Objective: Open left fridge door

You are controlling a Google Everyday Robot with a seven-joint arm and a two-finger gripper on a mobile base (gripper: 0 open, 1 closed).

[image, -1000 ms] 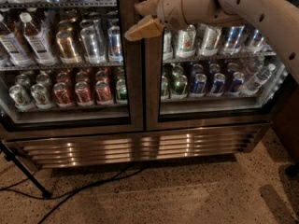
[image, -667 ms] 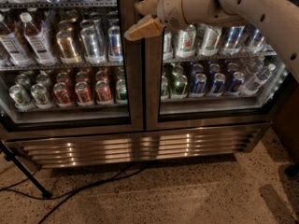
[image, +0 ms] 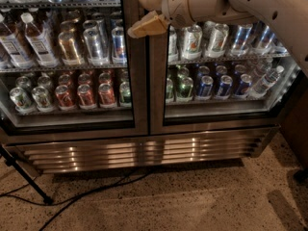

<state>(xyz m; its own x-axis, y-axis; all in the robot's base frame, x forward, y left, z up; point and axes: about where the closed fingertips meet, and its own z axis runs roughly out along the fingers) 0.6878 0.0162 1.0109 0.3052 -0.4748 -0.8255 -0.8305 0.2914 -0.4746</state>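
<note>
The fridge [image: 144, 150] fills the view, brushed steel with a louvred grille at its base. The left fridge door [image: 72, 121] is a glass pane in a steel frame and stands shut, with bottles and cans on wire shelves behind it. My gripper [image: 137, 16] is at the top centre, in front of the steel strip where the two doors meet, at the left door's right edge. Its two tan fingers [image: 147, 24] are spread apart and hold nothing. No bar handle shows in this view.
The right door [image: 221, 114] is shut, with blue and silver cans behind it. A black tripod leg [image: 26, 179] and a black cable [image: 91, 191] lie on the speckled floor at the left front. My white arm [image: 260, 8] crosses the top right.
</note>
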